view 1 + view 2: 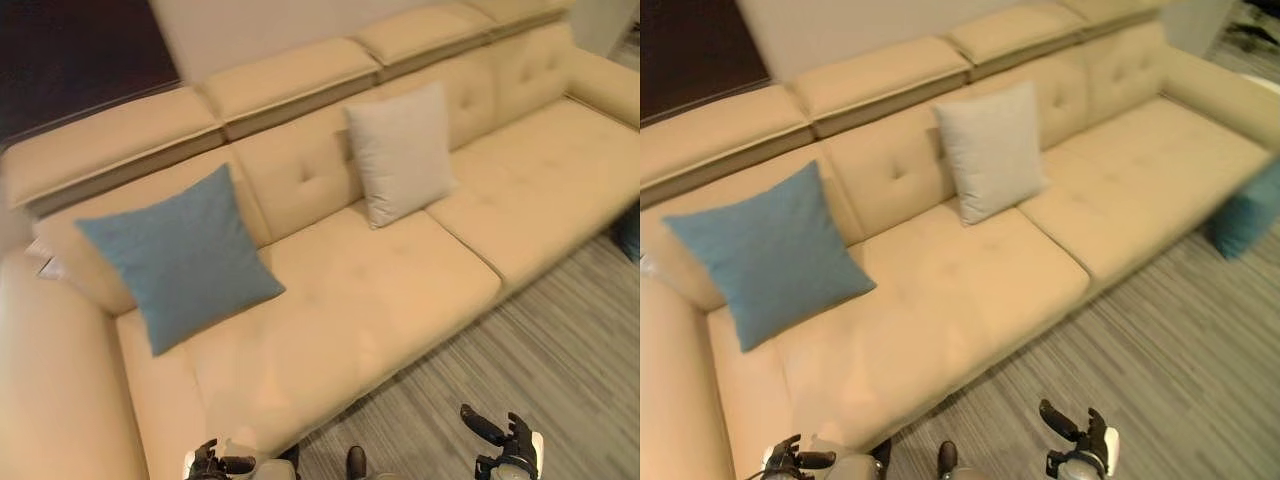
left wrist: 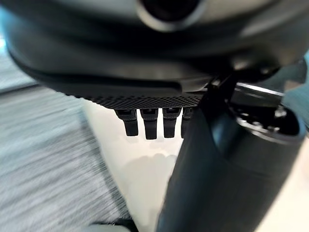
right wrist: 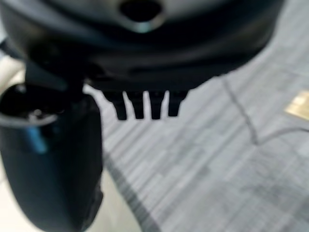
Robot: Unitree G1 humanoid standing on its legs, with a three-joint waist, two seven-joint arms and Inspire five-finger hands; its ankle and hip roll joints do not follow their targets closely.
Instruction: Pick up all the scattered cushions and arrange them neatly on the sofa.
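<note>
Both hands, left hand (image 1: pixel 212 463) and right hand (image 1: pixel 505 447), hang spread, empty; two cushions, blue cushion (image 1: pixel 183 257) and white cushion (image 1: pixel 400 152), lean on sofa (image 1: pixel 400 290).

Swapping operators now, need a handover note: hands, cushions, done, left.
Left hand and right hand low at the sofa's front, both open, holding nothing.
Blue cushion and beige cushion lean on the sofa backrest: done.
A teal cushion sits on the floor by the sofa's right end: left to pick up and place.
</note>
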